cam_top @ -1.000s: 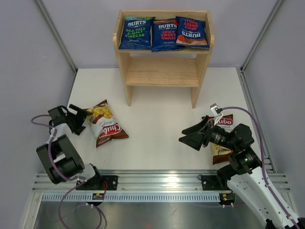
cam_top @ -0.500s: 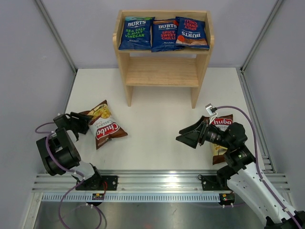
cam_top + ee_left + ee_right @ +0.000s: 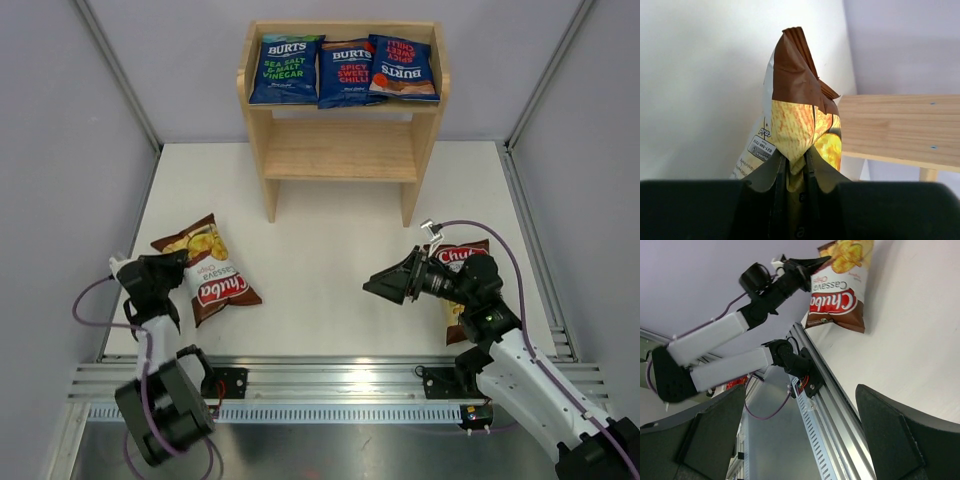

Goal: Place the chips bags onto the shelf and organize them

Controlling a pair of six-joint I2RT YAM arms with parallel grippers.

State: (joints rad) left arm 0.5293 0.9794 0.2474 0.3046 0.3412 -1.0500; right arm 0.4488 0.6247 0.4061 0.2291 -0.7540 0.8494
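A brown Chuba chips bag lies on the white table at the left. My left gripper is shut on its left edge. In the left wrist view the jaws pinch the bag's yellow and brown seam. My right gripper hovers wide open over the table, holding nothing; its view looks across at that bag. A second brown bag lies partly under the right arm. Three blue Burts bags lie side by side on the top tier of the wooden shelf.
An aluminium rail runs along the near table edge by the arm bases. Grey enclosure walls stand close on the left, right and back. The shelf's legs stand on the table's far half.
My left gripper has risen a little, turned and closed on the brown bag's edge, dragging the bag slightly nearer. The open right gripper has drifted a little to the left.
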